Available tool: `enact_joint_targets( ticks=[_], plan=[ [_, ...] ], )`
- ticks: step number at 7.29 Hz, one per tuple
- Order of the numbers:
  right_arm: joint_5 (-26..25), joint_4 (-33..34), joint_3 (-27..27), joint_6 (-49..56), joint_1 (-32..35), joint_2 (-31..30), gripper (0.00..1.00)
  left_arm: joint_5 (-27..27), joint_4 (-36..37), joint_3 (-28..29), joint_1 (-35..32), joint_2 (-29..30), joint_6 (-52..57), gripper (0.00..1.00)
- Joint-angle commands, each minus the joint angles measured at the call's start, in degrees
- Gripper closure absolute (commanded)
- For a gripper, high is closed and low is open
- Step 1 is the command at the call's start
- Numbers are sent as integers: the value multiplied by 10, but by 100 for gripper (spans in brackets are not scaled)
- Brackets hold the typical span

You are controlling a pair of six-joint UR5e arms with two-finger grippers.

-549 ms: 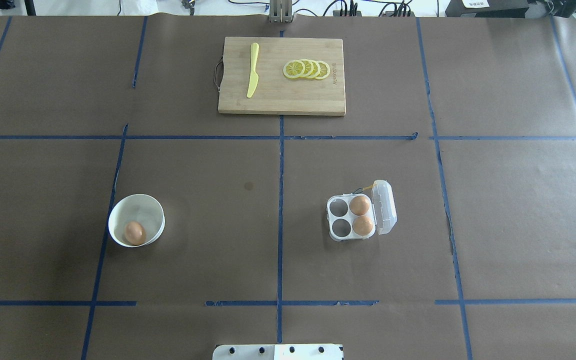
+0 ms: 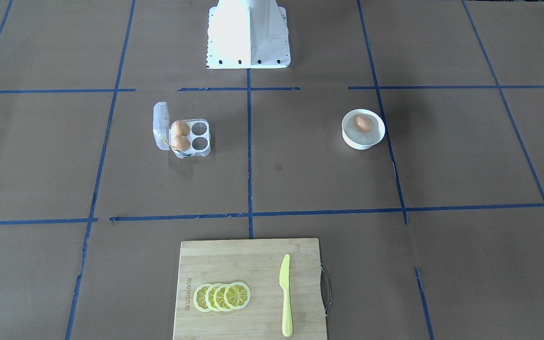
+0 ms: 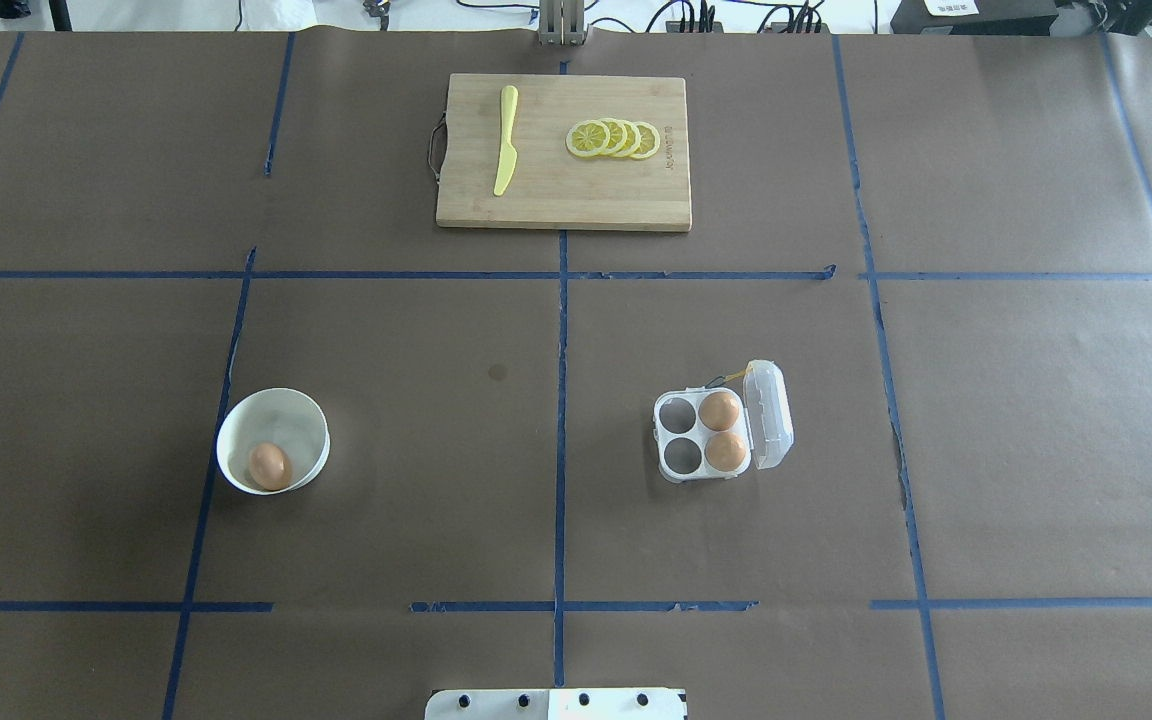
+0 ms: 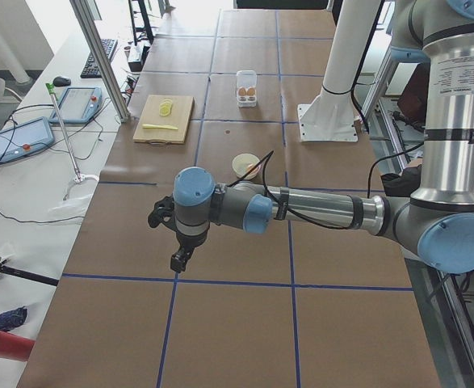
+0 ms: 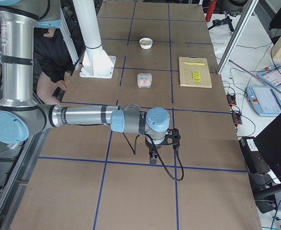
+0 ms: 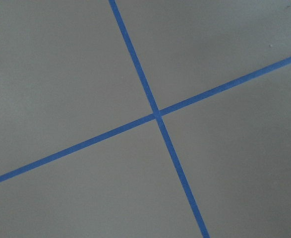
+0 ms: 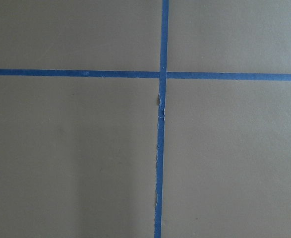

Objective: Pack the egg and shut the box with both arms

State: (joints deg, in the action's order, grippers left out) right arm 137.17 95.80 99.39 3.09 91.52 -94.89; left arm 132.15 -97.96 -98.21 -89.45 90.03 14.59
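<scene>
One orange-brown egg (image 3: 269, 465) lies in a round white bowl (image 3: 236, 420) on the left of the overhead view. The clear egg box (image 3: 679, 456) stands right of centre with its lid (image 3: 769, 415) open to the right. Two eggs (image 3: 719, 410) fill the cells beside the lid and the other two cells are empty. The left gripper (image 4: 176, 260) shows only in the exterior left view, far from the bowl (image 4: 245, 165). The right gripper (image 5: 153, 155) shows only in the exterior right view, far from the box (image 5: 144, 79). Both are open.
A wooden cutting board (image 3: 561, 195) with a yellow knife (image 3: 505, 140) and lemon slices (image 3: 614, 138) lies at the far middle of the table. The white pedestal base (image 2: 248, 38) stands at the robot's edge. Blue tape lines cross the brown table cover. Both wrist views show only tape crossings.
</scene>
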Motion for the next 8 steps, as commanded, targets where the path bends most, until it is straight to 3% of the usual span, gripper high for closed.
enact_joint_targets(
  ticks=[1, 2, 3, 4, 6, 8],
  plan=[
    [1, 0, 4, -1, 1, 1, 0, 36, -10, -30, 19, 44, -3, 0],
    [1, 0, 7, -2, 1, 1, 0, 65, -7, -36, 37, 83, -7, 0],
    [-1, -1, 7, 0, 1, 2, 0, 75, -9, -44, 66, 106, -97, 0],
    [-1, -1, 5, 1, 0, 13, 0, 68, -8, -86, 143, 113, -234, 0],
    [2, -1, 5, -2, 0, 14, 0, -8, -9, -161, 237, 115, -534, 0],
    [2, -29, -5, 1, 0, 7, 0, -89, -7, -192, 345, 110, -736, 0]
  ],
)
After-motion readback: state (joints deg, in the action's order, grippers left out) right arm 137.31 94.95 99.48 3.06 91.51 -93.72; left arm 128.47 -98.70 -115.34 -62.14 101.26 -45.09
